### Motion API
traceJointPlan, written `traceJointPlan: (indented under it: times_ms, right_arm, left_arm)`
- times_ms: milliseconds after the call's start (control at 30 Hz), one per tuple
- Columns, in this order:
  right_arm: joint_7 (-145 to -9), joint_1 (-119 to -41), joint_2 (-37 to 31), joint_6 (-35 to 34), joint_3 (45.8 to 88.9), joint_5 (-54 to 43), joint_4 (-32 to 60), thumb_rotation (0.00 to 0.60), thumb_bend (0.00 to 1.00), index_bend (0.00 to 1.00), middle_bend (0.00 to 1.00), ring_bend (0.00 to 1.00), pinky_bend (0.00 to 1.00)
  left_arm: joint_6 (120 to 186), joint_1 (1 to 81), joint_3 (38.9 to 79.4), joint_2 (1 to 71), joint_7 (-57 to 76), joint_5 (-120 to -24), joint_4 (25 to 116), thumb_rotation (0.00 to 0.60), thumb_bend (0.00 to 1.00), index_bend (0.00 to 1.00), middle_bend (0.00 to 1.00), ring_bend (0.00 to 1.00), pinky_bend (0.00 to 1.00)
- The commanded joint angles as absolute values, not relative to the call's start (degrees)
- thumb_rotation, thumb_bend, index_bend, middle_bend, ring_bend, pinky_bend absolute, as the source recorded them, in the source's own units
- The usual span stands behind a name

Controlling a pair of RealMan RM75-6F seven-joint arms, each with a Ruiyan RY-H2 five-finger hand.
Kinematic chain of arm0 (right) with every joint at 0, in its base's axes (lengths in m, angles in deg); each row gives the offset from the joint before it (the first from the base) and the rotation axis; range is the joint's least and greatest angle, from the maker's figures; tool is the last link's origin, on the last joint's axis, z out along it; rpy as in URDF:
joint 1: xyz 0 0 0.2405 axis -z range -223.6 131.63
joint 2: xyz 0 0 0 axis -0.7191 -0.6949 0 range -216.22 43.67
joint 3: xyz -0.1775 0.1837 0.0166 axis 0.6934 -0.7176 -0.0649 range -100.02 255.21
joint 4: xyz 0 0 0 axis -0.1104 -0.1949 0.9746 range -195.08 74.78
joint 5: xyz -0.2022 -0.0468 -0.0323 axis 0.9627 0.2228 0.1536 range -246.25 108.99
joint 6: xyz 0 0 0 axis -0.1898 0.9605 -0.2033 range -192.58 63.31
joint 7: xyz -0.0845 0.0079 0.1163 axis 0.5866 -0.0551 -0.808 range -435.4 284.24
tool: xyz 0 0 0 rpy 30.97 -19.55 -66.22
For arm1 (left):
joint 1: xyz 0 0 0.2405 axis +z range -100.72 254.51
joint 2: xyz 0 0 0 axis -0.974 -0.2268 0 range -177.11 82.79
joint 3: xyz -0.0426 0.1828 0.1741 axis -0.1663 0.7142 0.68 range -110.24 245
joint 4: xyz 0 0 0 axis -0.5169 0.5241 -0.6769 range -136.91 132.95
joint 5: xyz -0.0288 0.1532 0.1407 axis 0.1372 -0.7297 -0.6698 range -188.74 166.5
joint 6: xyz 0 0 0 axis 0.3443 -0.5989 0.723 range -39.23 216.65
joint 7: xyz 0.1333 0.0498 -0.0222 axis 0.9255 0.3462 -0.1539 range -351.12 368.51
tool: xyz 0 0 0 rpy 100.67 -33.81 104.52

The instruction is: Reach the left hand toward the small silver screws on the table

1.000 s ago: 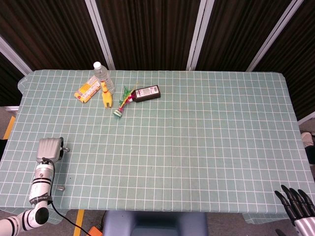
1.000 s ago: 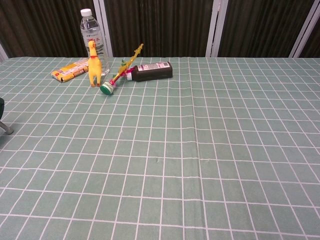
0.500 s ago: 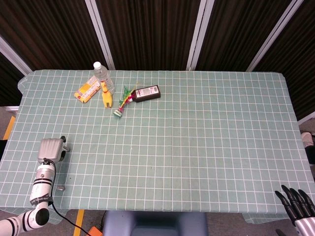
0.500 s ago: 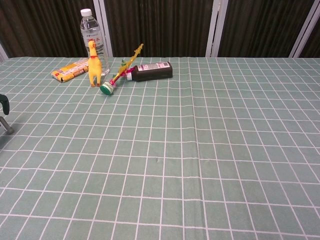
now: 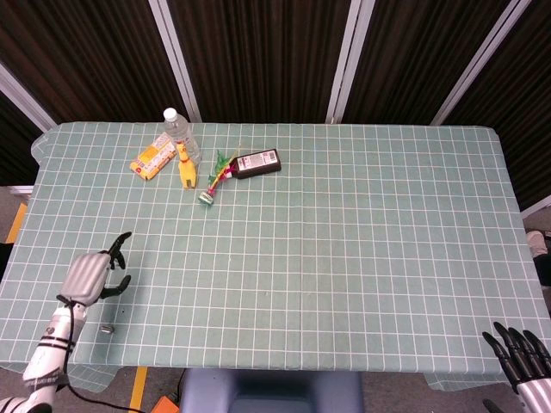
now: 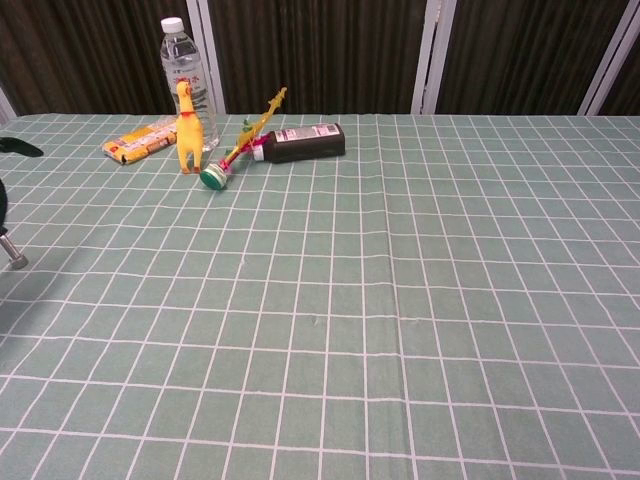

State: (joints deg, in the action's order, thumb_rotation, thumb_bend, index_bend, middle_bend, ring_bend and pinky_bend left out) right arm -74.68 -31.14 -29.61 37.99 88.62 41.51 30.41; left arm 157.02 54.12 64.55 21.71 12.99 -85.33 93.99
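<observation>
Near the front-left corner of the checked green surface point(image 5: 344, 258), your left hand point(image 5: 90, 275) hovers with its fingers spread apart and nothing in them, dark fingertips aimed toward the far side and a little inward. Just below it in the head view, on the side nearer you, lies a small silver screw point(image 5: 107, 328); the chest view catches one at its extreme left edge point(image 6: 14, 257), with only dark slivers of the hand beside it. Whether more screws lie under the hand cannot be told.

To do this step well, bring the hand back toward you and down, so the spread fingers finish over the screw instead of beyond it. Keep the fingers apart during the approach, since the target is tiny and easily nudged along the cloth. Move slowly near the edge: a knocked screw could roll off the surface.

In the chest view the screw appears to have a wider end low and right and a thin shank angled up and left, so its long axis seems to run roughly diagonal, tilted off the cloth. In the head view it is too small to read any direction.

Your right hand point(image 5: 516, 360) shows only at the bottom-right corner of the head view, dark fingers apart and empty, well away from the work. The bottles and toys at the far left stay out of your path.
</observation>
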Motion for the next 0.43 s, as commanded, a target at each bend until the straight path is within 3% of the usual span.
traceJointPlan:
  times_ms: [33,200,433]
  right_arm:
    - [-75.48,-31.65,-29.94,36.99,87.99,39.63,31.31,0.600,0.18,0.00,0.00,0.00,0.00]
    - [-74.93,-32.16,-29.67,36.28,87.56,39.34,31.71,0.600,0.18,0.00,0.00,0.00,0.00]
    - [-74.89,-32.17,-29.80,36.32,87.54,39.26,31.75,0.600,0.18,0.00,0.00,0.00,0.00]
  left_arm:
    - [175.27,69.22,77.88,12.76,-12.39,-114.00,94.35,0.600,0.37,0.00,0.00,0.00,0.07]
    - [183.62,72.45,74.96,15.84,-7.40,-114.95,88.09,0.600,0.37,0.00,0.00,0.00,0.01]
    - [178.07,71.13,75.11,15.36,-5.72,-112.34,88.06,0.600,0.37,0.00,0.00,0.00,0.00]
